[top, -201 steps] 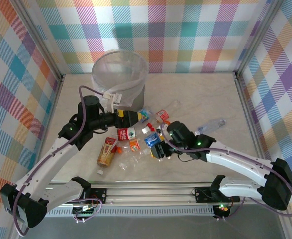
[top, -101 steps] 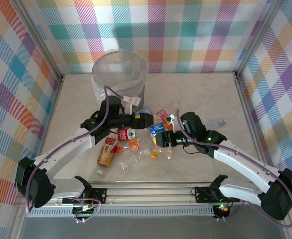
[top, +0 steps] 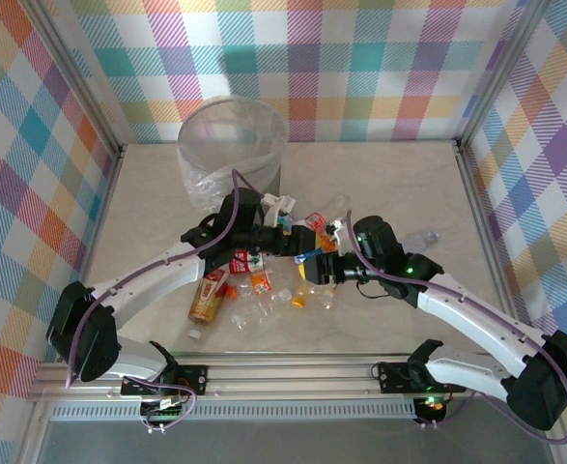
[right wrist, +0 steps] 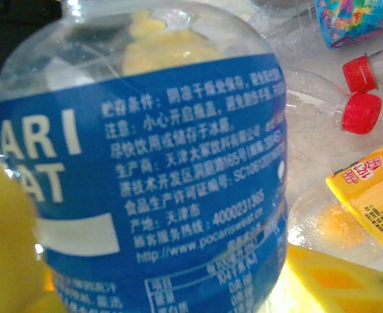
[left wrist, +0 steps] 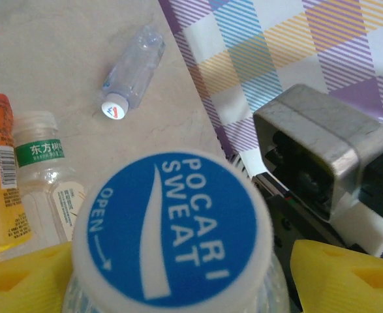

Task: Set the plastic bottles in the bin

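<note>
A pale marbled table [top: 389, 184] sits inside plaid walls [top: 380, 68]. From above, the bin [top: 267, 182] stands at eleven o'clock on the table, and I cannot make out any bottle through its crinkled liner. The plastic bottles [top: 254, 280] lie heaped at the table's middle, with a brown bottle [top: 206, 298] at seven o'clock of the heap and a clear bottle [top: 418, 238] apart at three o'clock. The left gripper [top: 297, 242] and right gripper [top: 314, 267] meet nose to nose over the heap. A blue-labelled bottle [top: 307, 254] is between them, well short of the bin. In the left wrist view its blue cap [left wrist: 171, 228] faces the lens at six o'clock. The left pincer's yellow fingers [left wrist: 348, 277] stand spread on either side with a dark gap at one side, so it is released and not gripping. A white-capped bottle [left wrist: 134, 68] lies on the table at eleven o'clock and a green-labelled bottle [left wrist: 44, 176] at nine. In the right wrist view the blue label looms large with yellow fingers [right wrist: 335, 280] pressed to its sides, so the right pincer is clenched on it. Red caps [right wrist: 361, 112] lie at two o'clock. I judge that nearly all the work is left: this bottle looks mid hand-over, and roughly ten more wait on the table.
</note>
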Robot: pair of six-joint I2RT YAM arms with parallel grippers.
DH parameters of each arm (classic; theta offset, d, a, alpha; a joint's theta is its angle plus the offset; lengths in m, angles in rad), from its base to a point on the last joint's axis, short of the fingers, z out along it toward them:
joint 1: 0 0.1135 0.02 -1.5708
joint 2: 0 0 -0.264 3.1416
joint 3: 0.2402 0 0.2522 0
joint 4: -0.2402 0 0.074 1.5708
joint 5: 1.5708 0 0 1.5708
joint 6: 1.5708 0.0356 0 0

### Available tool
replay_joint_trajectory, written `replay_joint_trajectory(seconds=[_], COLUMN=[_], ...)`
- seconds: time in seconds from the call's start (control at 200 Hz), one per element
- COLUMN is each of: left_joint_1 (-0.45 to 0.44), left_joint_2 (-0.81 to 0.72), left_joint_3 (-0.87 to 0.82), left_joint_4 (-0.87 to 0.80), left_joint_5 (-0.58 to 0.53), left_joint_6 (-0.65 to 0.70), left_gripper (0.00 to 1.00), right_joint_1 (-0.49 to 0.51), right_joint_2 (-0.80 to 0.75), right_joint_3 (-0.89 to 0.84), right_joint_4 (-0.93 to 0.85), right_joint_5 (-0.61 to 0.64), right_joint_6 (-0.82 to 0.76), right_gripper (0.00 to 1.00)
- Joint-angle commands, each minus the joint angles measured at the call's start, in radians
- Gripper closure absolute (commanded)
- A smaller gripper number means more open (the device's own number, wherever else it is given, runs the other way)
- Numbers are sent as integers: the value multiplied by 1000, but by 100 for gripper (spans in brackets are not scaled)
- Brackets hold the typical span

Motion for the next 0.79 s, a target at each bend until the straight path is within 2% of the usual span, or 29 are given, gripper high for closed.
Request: replay_joint_trajectory(seconds=[0.0, 0.405, 0.535, 0.62, 0.79], left_joint_1=[-15, -28, -36, -36, -38], left_joint_2=[6, 30, 39, 37, 31], left_joint_3=[39, 81, 85, 83, 95], left_joint_4=[17, -67, -63, -54, -62], left_joint_5=[32, 52, 51, 49, 34], left_joint_6=[-3, 27, 30, 27, 37], left_gripper=[21, 24, 30, 38, 42], right_joint_1=[-9, -25, -26, -26, -26], right_joint_2=[-25, -39, -41, -36, -30], right_joint_3=[-10, -8, -8, -7, -9], right_joint_4=[10, -23, -20, -25, -23], right_joint_5=[19, 66, 65, 64, 52], right_joint_6=[-2, -6, -5, -5, -9], right_gripper=[45, 45, 44, 42, 36])
